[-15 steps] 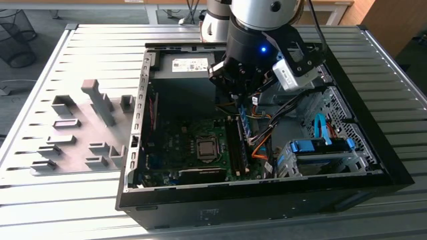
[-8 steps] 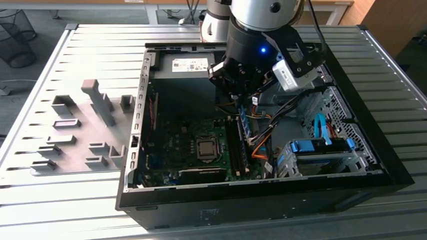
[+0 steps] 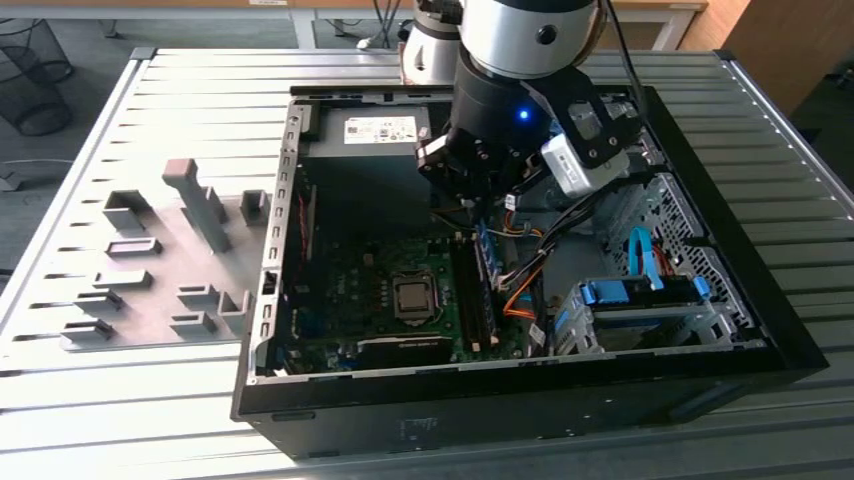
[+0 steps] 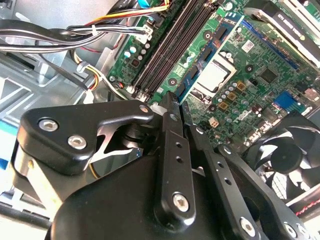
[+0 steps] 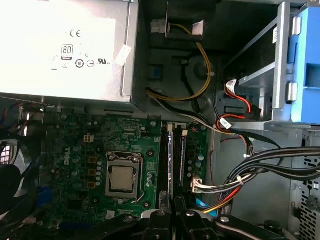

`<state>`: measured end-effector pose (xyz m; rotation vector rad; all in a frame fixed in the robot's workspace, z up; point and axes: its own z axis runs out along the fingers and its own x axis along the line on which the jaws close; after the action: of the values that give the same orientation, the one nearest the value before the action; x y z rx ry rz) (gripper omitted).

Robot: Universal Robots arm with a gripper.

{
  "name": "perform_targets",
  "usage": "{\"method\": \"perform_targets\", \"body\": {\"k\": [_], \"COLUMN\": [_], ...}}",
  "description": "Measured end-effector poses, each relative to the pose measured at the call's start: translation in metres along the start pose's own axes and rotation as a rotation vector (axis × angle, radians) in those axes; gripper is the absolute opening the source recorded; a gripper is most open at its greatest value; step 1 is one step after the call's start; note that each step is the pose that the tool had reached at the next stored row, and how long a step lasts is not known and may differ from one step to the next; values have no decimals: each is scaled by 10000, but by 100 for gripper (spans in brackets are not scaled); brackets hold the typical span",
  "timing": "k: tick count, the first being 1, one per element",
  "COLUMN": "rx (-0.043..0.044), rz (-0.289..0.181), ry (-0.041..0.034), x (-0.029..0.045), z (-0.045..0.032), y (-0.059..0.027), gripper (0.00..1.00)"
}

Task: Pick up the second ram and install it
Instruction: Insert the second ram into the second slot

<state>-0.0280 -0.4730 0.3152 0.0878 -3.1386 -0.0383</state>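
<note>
My gripper (image 3: 470,212) hangs inside the open computer case (image 3: 747,330), right over the far end of the memory slots (image 3: 475,300). In the second wrist view its two black fingers (image 4: 170,145) meet at the tips, so the gripper (image 4: 178,104) is shut just above the slots (image 4: 172,47). A thin blue stick, the second ram (image 3: 491,262), is held on edge at the fingertips, above the slot bank. In the first wrist view it is a pale line (image 5: 173,160) running to the gripper (image 5: 175,212).
The motherboard (image 3: 360,290) holds the processor socket (image 3: 415,297). Bundled cables (image 5: 260,165) and orange leads (image 3: 523,300) crowd the slots' side. Light-blue drive brackets (image 3: 638,295) sit at the exterior view's right, the power supply (image 3: 374,130) at the back. A grey fixture block (image 3: 160,260) lies outside the case.
</note>
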Motion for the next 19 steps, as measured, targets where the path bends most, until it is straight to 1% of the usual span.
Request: {"method": "perform_targets", "body": {"k": [2,8,13,19], "rx": [-1,1,2,2], "rz": [-3,-2,8,177], "ry": [17,19,19,18], "x": [0,1,2,10], "z": [33,43,133,237], "y": [-7,-10,-22,-28], "gripper": [14,14,14,14]}}
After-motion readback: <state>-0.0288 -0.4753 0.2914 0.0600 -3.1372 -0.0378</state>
